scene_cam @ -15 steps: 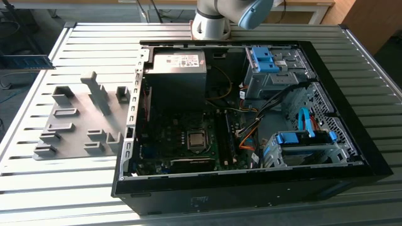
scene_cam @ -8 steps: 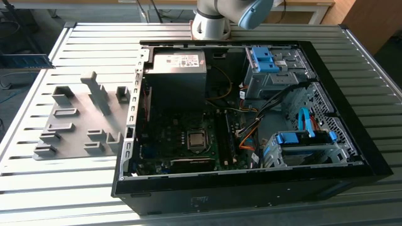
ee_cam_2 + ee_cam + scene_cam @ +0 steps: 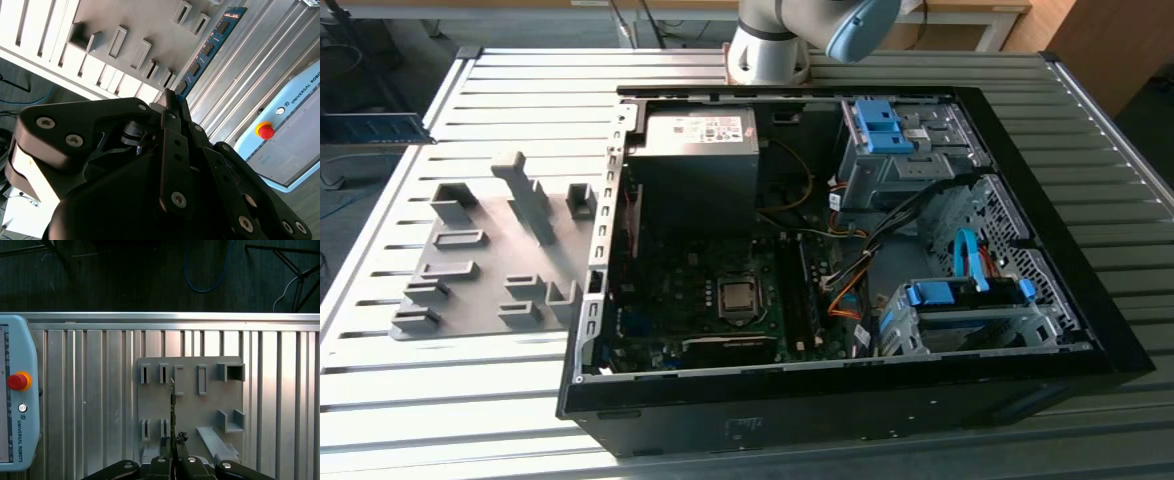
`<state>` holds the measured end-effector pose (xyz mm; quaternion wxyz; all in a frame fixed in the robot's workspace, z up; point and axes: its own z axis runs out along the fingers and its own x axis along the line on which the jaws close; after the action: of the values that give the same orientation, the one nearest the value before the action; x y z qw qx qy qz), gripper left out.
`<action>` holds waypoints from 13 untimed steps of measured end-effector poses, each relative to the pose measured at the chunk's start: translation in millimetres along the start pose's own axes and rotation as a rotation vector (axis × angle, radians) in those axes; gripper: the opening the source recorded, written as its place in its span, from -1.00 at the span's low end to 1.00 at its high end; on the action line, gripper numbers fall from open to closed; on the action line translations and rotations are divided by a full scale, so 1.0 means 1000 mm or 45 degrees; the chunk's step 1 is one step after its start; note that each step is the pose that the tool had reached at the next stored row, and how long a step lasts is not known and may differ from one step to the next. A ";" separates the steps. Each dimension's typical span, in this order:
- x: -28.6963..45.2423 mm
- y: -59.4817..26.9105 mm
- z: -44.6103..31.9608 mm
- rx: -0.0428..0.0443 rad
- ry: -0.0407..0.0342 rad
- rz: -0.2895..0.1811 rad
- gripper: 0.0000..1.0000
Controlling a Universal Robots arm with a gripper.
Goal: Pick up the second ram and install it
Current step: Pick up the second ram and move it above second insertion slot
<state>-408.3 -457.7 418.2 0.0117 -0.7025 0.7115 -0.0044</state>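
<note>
Pickup looks done, install not yet. The gripper [image 3: 170,99] has its jaws closed tight near the middle of the ram [image 3: 207,47], with the stick jutting out on both sides of the fingertips. It hangs over the grey holder [image 3: 125,20] and is prob. lifted clear of it, though the gap is hard to judge. Second wrist view shows the ram's blue face w/ its black chips. First wrist view shows it edge-on as a thin line [image 3: 172,405] over the holder's middle, w/ the pendant [image 3: 15,405] lying on the table beside it. Exterior view adds the target, the open PC case [image 3: 854,400], sitting beside the holder on the exterior view's right.
</note>
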 end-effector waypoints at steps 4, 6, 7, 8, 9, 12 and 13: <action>0.0000 0.0000 -0.0009 0.000 0.0000 0.000 -0.72; 0.0000 0.0000 -0.0011 0.000 0.0000 0.000 -0.72; 0.0000 -0.0001 -0.0011 0.000 0.0000 0.000 -0.72; 0.0000 -0.0003 -0.0011 0.000 0.0000 0.000 -0.72; 0.0000 -0.0006 -0.0012 0.000 0.0000 0.000 -0.72; 0.0000 -0.0027 -0.0011 0.000 0.0000 0.000 -0.72; -0.0001 -0.0035 -0.0011 0.000 0.0000 0.000 -0.72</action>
<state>-404.8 -457.7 419.4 0.0117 -0.7025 0.7115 -0.0044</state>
